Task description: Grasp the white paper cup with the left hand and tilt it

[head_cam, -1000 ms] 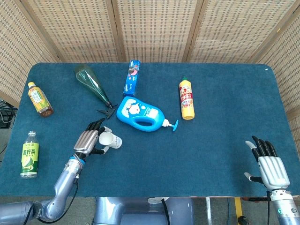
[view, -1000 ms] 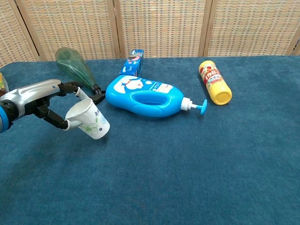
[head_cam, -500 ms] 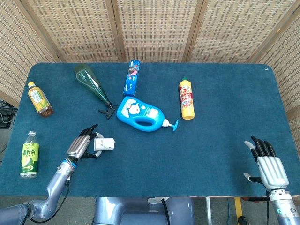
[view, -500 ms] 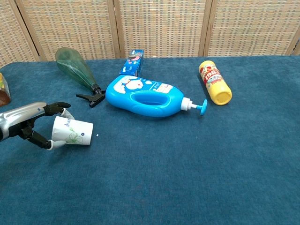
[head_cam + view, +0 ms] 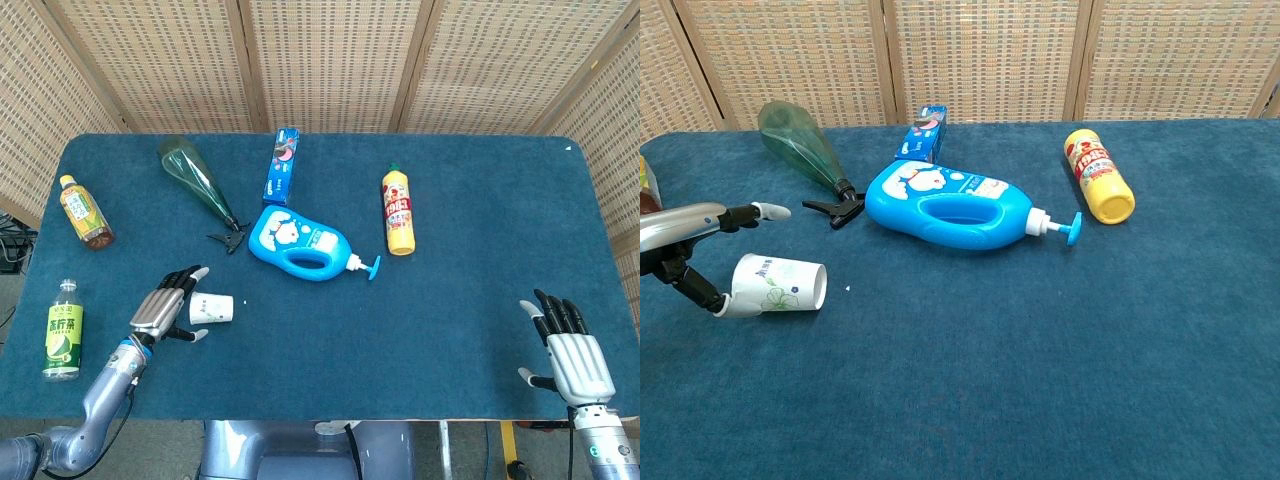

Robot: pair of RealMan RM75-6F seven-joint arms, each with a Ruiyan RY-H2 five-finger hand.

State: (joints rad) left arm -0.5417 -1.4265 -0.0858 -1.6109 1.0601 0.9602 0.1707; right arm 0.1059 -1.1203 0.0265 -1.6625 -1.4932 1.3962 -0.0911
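The white paper cup (image 5: pixel 212 310) (image 5: pixel 777 285) lies on its side on the blue table, mouth facing left, with a green flower print on its wall. My left hand (image 5: pixel 163 309) (image 5: pixel 685 245) is just left of the cup's mouth with its fingers stretched out above it. The thumb (image 5: pixel 702 295) sits low beside the mouth, and the cup rests on the cloth rather than in a grip. My right hand (image 5: pixel 572 352) hovers near the table's front right edge, fingers spread and holding nothing; only the head view shows it.
A blue detergent bottle (image 5: pixel 300 243) with a pump lies behind and right of the cup. A green spray bottle (image 5: pixel 195 180), a blue toothpaste box (image 5: pixel 282 165) and a yellow bottle (image 5: pixel 398 210) lie further back. Two drink bottles (image 5: pixel 86 212) (image 5: pixel 63 330) lie at the left edge.
The left hand brought the tilted cup down and leftward onto the table, then its fingers spread off it. The cup now lies on its side. The right hand stayed put.
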